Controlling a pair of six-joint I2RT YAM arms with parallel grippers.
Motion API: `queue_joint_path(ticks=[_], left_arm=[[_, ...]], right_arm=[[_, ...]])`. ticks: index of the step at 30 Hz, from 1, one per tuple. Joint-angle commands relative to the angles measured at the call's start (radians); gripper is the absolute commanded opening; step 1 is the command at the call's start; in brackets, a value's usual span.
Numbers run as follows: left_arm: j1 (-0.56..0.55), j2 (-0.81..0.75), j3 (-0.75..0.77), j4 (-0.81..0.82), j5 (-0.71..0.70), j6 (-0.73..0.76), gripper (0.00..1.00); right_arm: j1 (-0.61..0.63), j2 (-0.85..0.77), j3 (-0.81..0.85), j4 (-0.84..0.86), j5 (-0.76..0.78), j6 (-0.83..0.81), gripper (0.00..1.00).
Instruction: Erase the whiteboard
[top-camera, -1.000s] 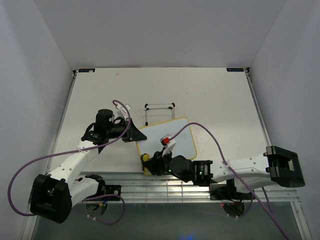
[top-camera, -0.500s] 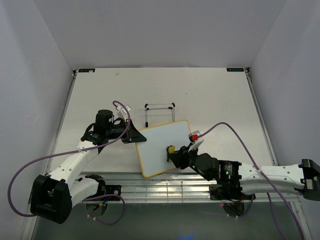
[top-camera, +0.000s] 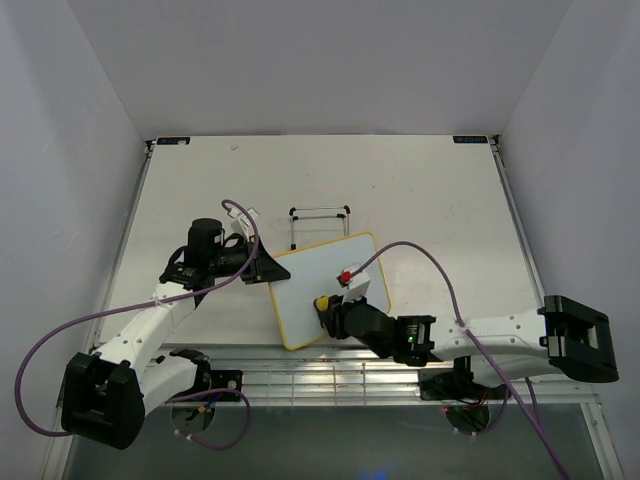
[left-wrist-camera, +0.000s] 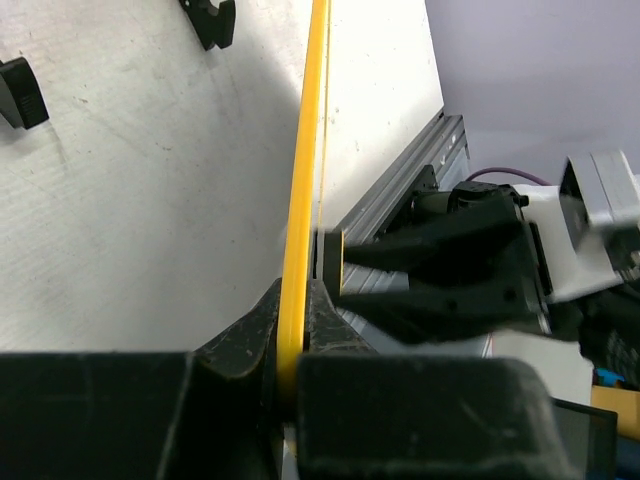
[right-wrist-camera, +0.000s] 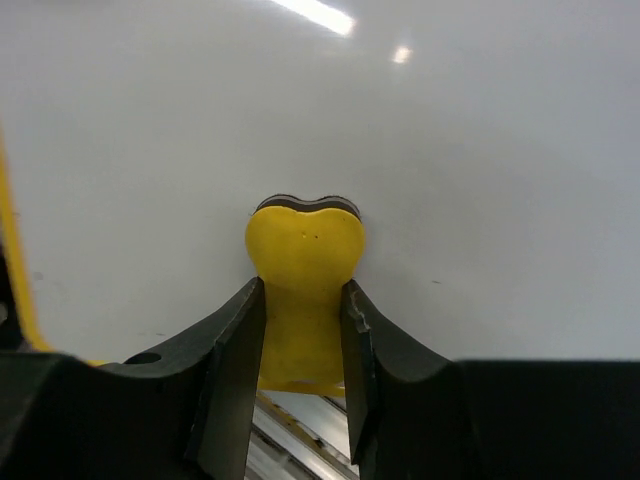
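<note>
The tabletop (top-camera: 430, 200) carries the whiteboard (top-camera: 305, 285) near its front middle, sitting askew, with a silver metal stand (top-camera: 320, 212) just behind it. The left gripper (left-wrist-camera: 297, 322) is clamped on the board's thin yellow rim at the left corner, pinning it in place. The right gripper (right-wrist-camera: 303, 300) is closed on the small yellow eraser (right-wrist-camera: 305, 245), whose dark pad presses against the near-left part of the board. No marks show on the white surface in the overhead or right wrist views, though the right arm hides part of it. To wipe well, the right arm likely needs the pad flat under light, even pressure. It should sweep in overlapping passes across the hidden patches and stop short of the rim, while the left grip resists any sliding.
</note>
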Motion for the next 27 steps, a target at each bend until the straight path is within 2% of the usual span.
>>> queue_joint_path(ticks=[1,6,12,18,23,26,27], left_arm=[[-0.024,0.0,0.005,-0.072,-0.063,0.037,0.0],[-0.025,-0.003,0.004,-0.074,-0.071,0.036,0.0],[-0.028,-0.006,0.005,-0.074,-0.065,0.037,0.0],[-0.036,-0.012,0.005,-0.074,-0.06,0.04,0.0],[-0.036,-0.012,0.004,-0.072,-0.059,0.04,0.0],[-0.037,-0.009,0.005,-0.072,-0.056,0.04,0.0],[-0.039,-0.004,0.005,-0.071,-0.053,0.04,0.0]], right_arm=[[0.074,0.131,0.108,0.144,-0.103,-0.007,0.1],[0.129,0.28,0.263,0.175,-0.119,-0.033,0.1],[0.128,0.302,0.274,0.16,-0.099,-0.035,0.1],[0.074,0.132,0.029,0.1,-0.018,0.042,0.1],[0.01,-0.073,-0.172,0.014,0.029,0.14,0.1],[-0.086,-0.248,-0.303,-0.037,0.021,0.154,0.1],[-0.16,-0.334,-0.327,-0.061,-0.005,0.145,0.1]])
